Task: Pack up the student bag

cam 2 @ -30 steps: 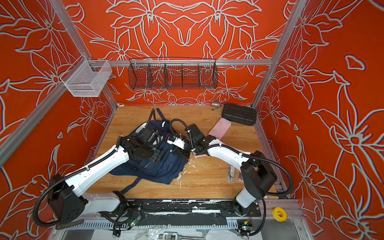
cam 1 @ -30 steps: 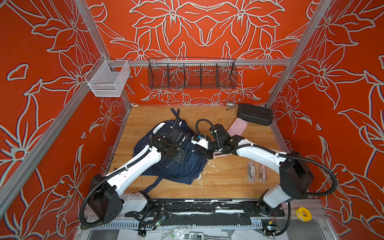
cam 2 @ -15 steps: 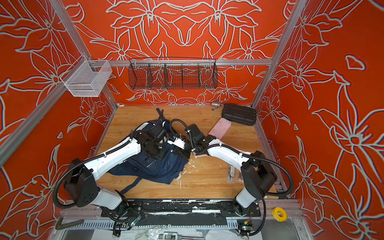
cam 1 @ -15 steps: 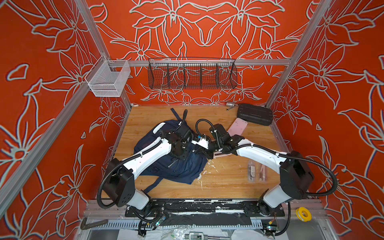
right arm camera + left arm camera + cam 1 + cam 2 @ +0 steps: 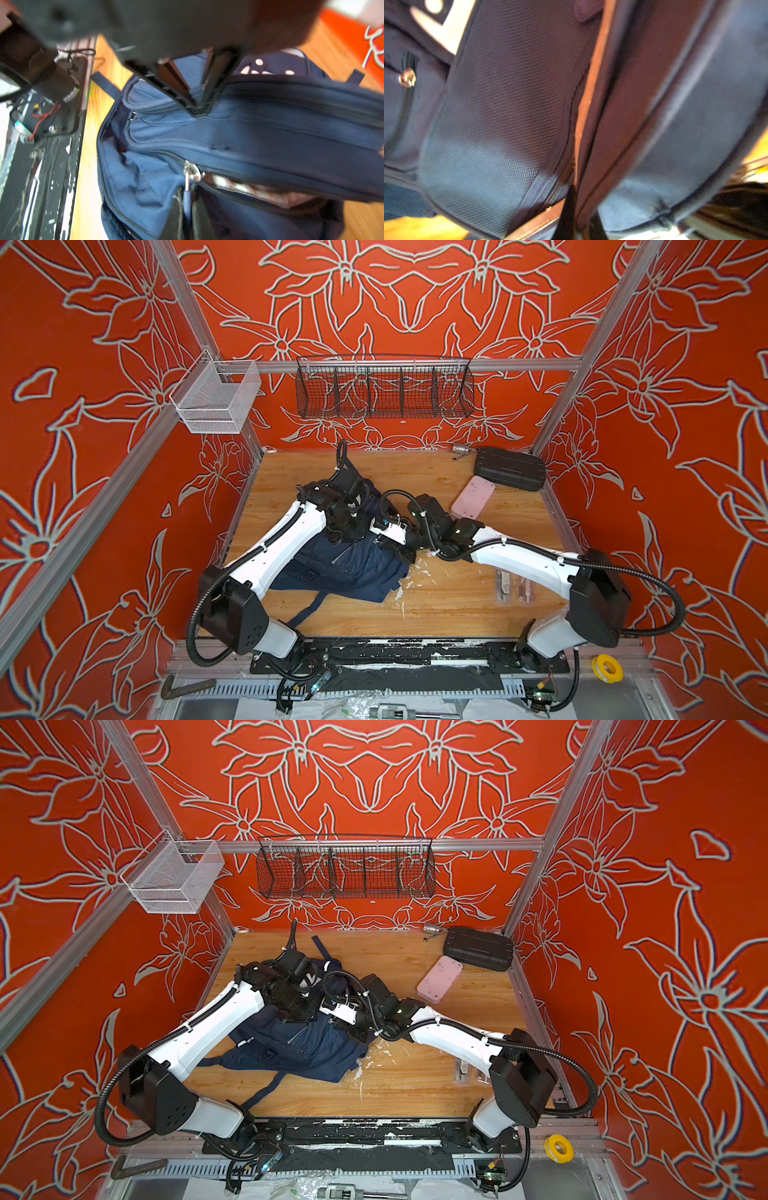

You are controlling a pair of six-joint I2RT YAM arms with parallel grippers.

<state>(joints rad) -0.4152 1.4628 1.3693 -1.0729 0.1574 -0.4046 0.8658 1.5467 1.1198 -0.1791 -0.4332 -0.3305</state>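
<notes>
While 2 arms reach in from the near edge of the wooden desk (image 5: 436, 605), the navy student bag (image 5: 353, 568) lies left of centre, long axis running near to far. The right fingers (image 5: 176, 214) are clenched on its blue zip pull (image 5: 187, 197) at the bag's right side; the left fingers (image 5: 216, 83), just beyond, pinch the bag's fabric, probably bracing it for the zip. Farther back lie a pink case (image 5: 473, 497) and a black ribbed case (image 5: 510, 467). No writing is readable.

Left gripper (image 5: 197, 109) and right gripper (image 5: 187, 208) clamped (arms angled inward).
</notes>
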